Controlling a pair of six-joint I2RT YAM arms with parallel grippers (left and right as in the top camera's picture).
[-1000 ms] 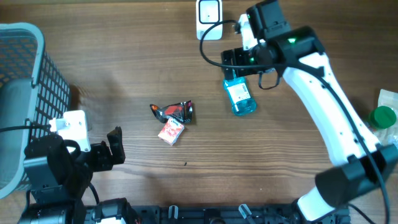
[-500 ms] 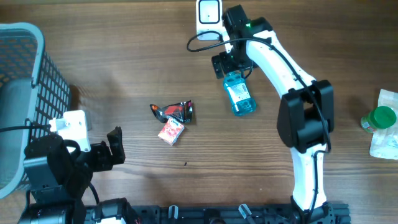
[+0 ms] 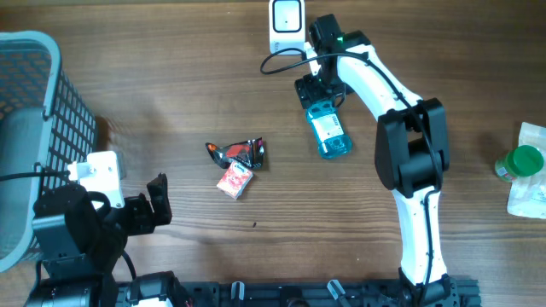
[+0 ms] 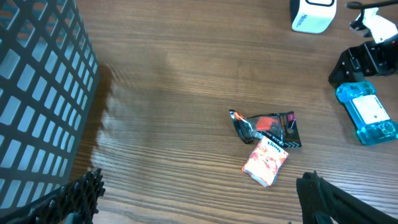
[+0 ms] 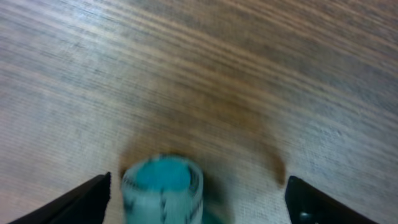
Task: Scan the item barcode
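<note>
Table [image 3: 171, 102]: brown wood-grain top, grain running left–right, matte, w/ a soft darker shadow patch just beside the basket. It fills every view, so nothing of the room past its edges shows. Grey-blue mesh basket [image 3: 34, 128] sits at the left edge and is cut off by the frame. White right arm [image 3: 409, 170] stretches from the near edge up toward the far edge, its elbow joint black. Left arm [image 3: 77, 230], black w/ a white block on it, sits low at the near-left corner. Its left gripper [image 4: 202, 202] has its fingers spread wide w/ nothing between them, over bare wood near the basket. The blue bottle [image 3: 329, 132] lies on its side in the far-centre area, white label up, cap end toward the far edge. Right gripper [image 3: 319, 94] is right at that cap end, its fingers apart on either side of the cap. In the blurred wrist view there is a gap on both sides, so no grip. White scanner [image 3: 287, 21] stands at the far edge, just beyond the bottle and gripper, cable looping off the right arm. A green-lidded item by a white packet is at the right edge. Mid-table, well apart from the bottle, a dark crumpled wrapper [image 3: 243, 152] touches a small red-and-white packet [image 3: 235, 181].
</note>
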